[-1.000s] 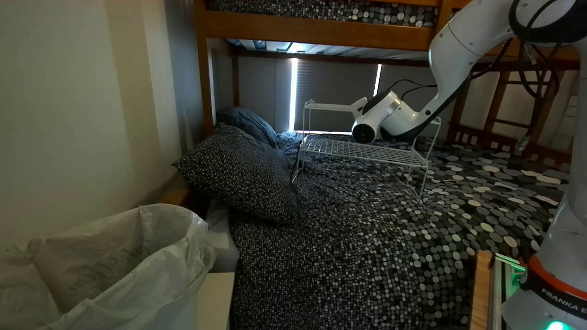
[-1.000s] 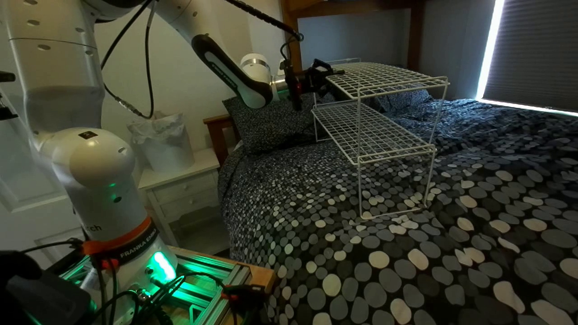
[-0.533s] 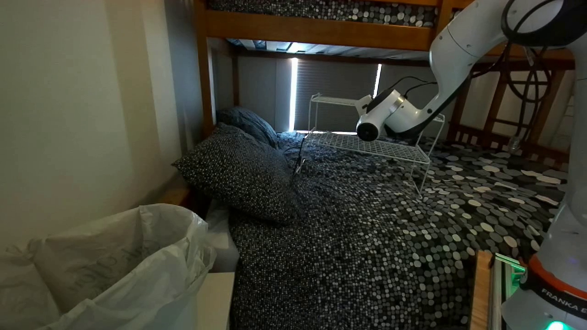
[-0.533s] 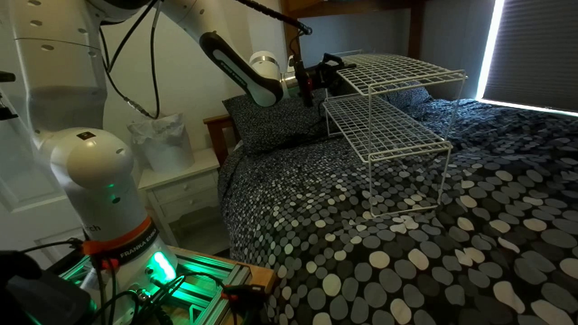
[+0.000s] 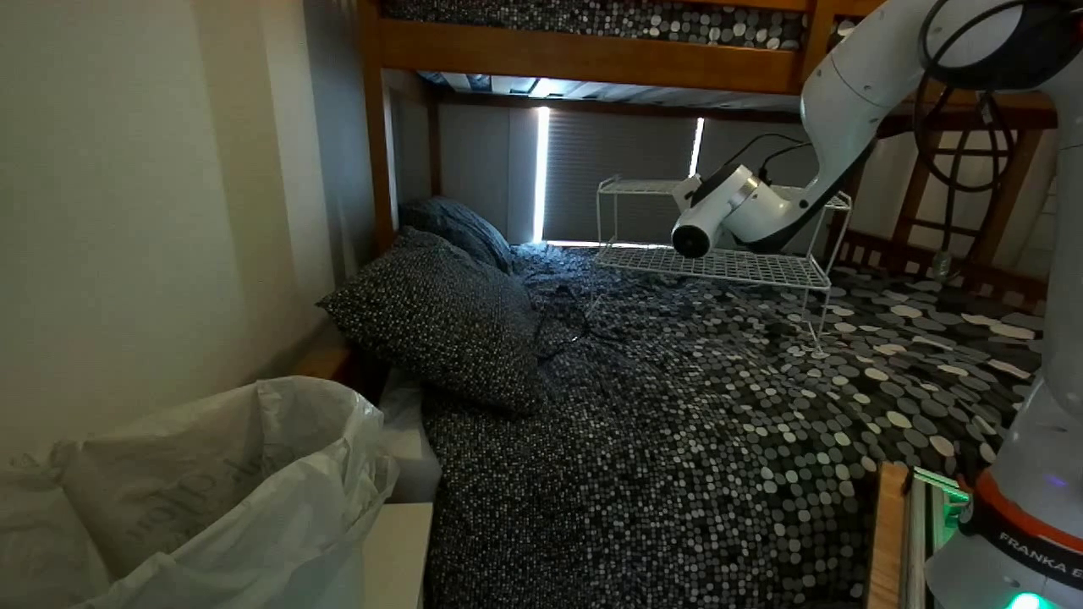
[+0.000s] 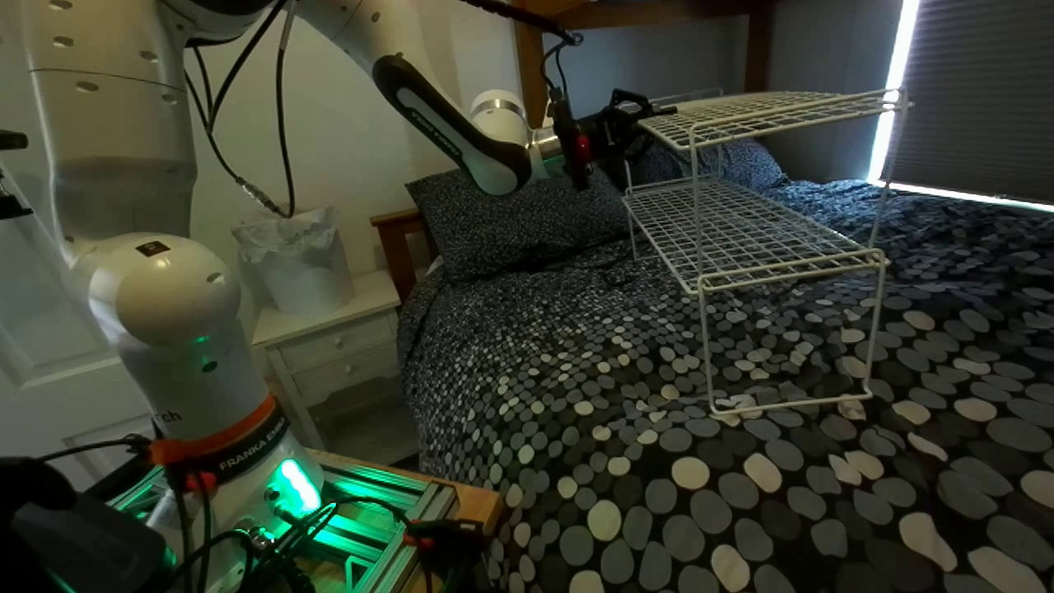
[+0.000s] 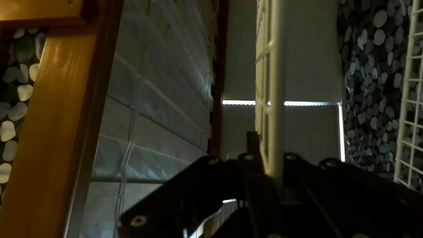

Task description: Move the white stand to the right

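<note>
The work surface is a bed (image 6: 568,371) with a dotted cover (image 6: 906,511), set below an upper bunk frame (image 5: 592,56); the window blind (image 5: 622,148) stands beyond its far edge, and the front pillow (image 5: 444,321) occupies its head-end corner. From where I am, the white stand (image 6: 757,232) is located inboard of the edge nearest the robot base (image 6: 239,449), to the right of that corner. The gripper (image 7: 271,162) is clamped on the stand's upper rail (one finger above, one below, per the wrist view), presumably because that thin rod faces the arm (image 5: 854,101) and suits a pinch. Whether all the feet bear on the cover cannot be told. The step in hand appears to be the sideways transfer, rightward taken as away from the pillow. Caution: the foot rods could snag the soft cover.
</note>
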`<action>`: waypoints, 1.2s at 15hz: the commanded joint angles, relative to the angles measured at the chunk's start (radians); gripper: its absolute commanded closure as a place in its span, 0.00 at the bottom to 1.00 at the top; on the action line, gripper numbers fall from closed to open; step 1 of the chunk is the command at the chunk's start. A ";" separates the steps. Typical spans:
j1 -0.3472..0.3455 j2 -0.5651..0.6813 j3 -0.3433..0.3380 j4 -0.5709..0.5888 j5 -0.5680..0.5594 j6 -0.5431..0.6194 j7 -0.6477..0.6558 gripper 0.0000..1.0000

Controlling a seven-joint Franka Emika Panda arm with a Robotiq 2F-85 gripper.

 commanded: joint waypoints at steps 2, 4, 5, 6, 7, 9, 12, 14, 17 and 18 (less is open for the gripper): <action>-0.027 -0.016 -0.026 0.037 -0.026 -0.104 -0.068 0.98; -0.043 -0.011 -0.036 0.044 -0.006 -0.120 -0.076 0.98; -0.051 -0.005 -0.040 0.051 0.007 -0.127 -0.077 0.98; -0.060 -0.001 -0.045 0.057 0.026 -0.132 -0.082 0.98; -0.069 0.004 -0.048 0.064 0.047 -0.135 -0.084 0.98; -0.085 0.016 -0.056 0.078 0.087 -0.137 -0.097 0.98; -0.107 0.043 -0.065 0.113 0.160 -0.126 -0.120 0.98; -0.116 0.063 -0.064 0.133 0.197 -0.117 -0.134 0.98; -0.113 0.098 -0.058 0.156 0.229 -0.121 -0.151 0.98; -0.112 0.106 -0.055 0.161 0.231 -0.117 -0.156 0.67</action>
